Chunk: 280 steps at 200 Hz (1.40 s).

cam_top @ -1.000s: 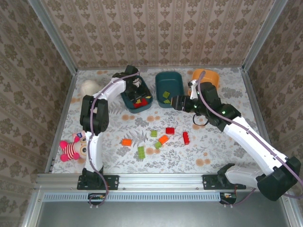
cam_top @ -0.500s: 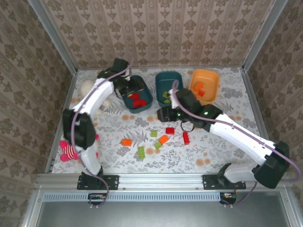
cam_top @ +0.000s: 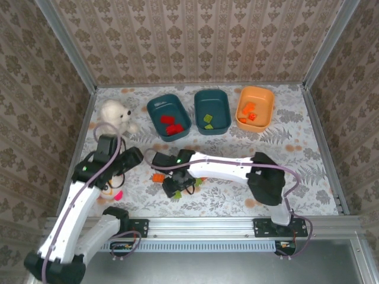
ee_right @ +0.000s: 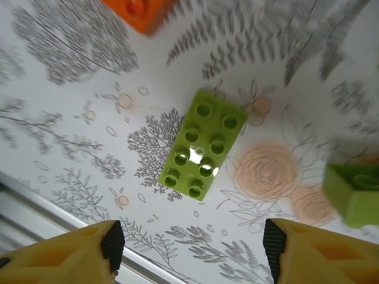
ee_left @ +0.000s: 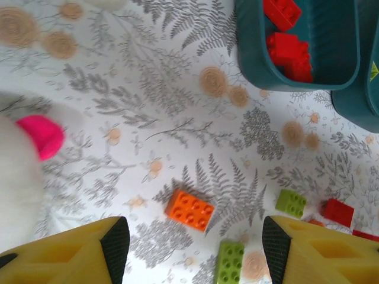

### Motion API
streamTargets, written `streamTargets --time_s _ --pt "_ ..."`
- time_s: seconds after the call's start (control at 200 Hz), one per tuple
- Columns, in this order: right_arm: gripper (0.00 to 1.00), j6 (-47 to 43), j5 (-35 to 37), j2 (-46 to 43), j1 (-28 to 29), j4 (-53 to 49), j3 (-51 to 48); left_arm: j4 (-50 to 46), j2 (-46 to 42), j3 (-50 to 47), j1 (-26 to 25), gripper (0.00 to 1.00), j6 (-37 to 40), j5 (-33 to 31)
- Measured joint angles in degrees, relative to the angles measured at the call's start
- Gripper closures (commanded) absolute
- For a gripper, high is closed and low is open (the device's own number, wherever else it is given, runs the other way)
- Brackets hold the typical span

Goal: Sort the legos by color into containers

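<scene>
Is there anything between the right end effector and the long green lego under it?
Nothing visible does. In the right wrist view the green lego lies bare on the table, framed by the open right end effector. An orange lego and another green lego lie apart from it.

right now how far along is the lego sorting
Done: red bricks lie in the left teal bin, green ones in the middle teal bin, orange ones in the orange bin. In hand: nothing; the right tool hangs open over a green brick, and the left tool is open too. Left: that brick plus two orange bricks, two other green ones and two red ones loose on the table.
</scene>
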Motion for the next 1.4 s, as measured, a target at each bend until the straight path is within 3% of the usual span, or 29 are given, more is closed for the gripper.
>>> streamTargets --time_s 0.14,0.45,0.525,0.645,0.75,0.99,1.14,1.27,1.4 --pt "0.31 6.73 0.00 4.70 1.40 -3.48 3.15 -4.83 -8.37 -1.18 -0.02 0.36 -0.09 -0.07" --pt "0.36 17.38 1.38 11.08 1.44 -3.50 6.73 -11.50 -13.66 -1.51 -0.02 0.36 1.07 3.13" --pt "0.45 18.82 1.99 12.26 1.44 -3.41 6.84 -12.70 -14.27 -1.40 0.00 0.36 1.75 3.65" --pt "0.67 19.78 3.39 12.55 1.49 -3.02 7.43 -13.73 -14.32 -0.63 -0.02 0.36 2.91 4.61" --pt "0.79 20.52 3.87 12.57 1.49 -3.06 7.82 -13.79 -14.34 -0.20 -0.02 0.36 3.37 5.05" --pt "0.82 19.34 7.48 10.93 0.13 -3.91 7.82 -11.80 -14.27 -0.74 -0.02 0.36 3.41 7.96" --pt "0.82 16.50 9.92 3.26 -6.19 -5.16 7.56 -4.90 -10.88 -6.32 -0.20 0.36 1.84 14.49" --pt "0.82 11.69 10.78 -3.85 -17.31 -5.07 8.79 2.12 -3.85 -9.40 -3.28 0.36 -0.72 16.83" --pt "0.81 6.32 10.75 -2.56 -27.32 -5.29 14.56 8.33 4.20 -8.09 -6.64 0.36 -1.70 16.50"
